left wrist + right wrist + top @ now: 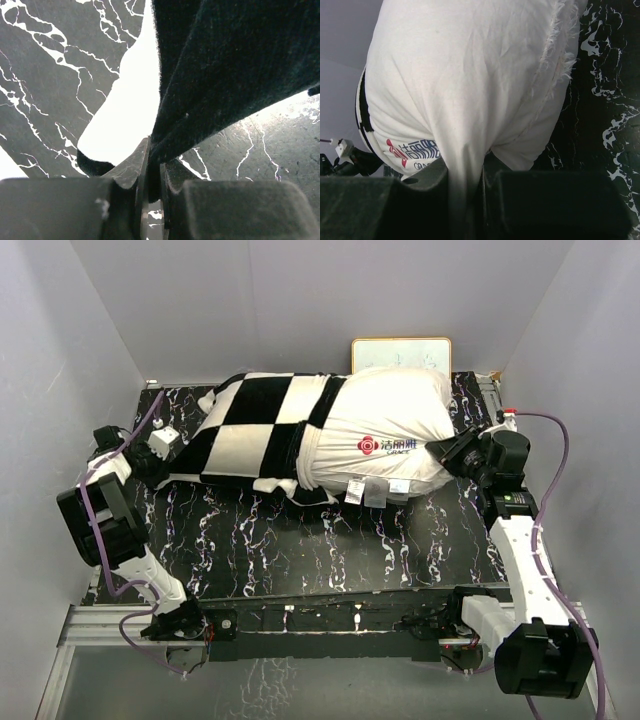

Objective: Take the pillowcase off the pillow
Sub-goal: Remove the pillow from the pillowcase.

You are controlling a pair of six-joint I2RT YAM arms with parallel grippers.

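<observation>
Across the upper half of the overhead view, we saw the pillow (400,420) stretched lengthwise above the black marbled table (330,540), its right part bare and white and its left part inside the pillowcase (250,425). The checkered cover reached from the left end to about the middle of the cushion, where its open edge was bunched in dark folds around the white body. On the bare part we made out a small red logo (383,446), and white tags (372,490) hung at the lower edge. At the left of that view the left gripper (154,165) met the cover's far end. Its wrist camera showed the jaws pressed together on a black fold of the plush, which rose taut toward the upper right of the frame, with a white patch beside it at centre left. At the right of the overhead view the right gripper (466,172) sat against the pillow's bare end. Its wrist camera showed the jaws pinching a ridge of plain white fabric, with the cushion filling the frame above them. Behind the pillow, at the top of the overhead view, a pale framed board (400,348) stood by the back wall.
</observation>
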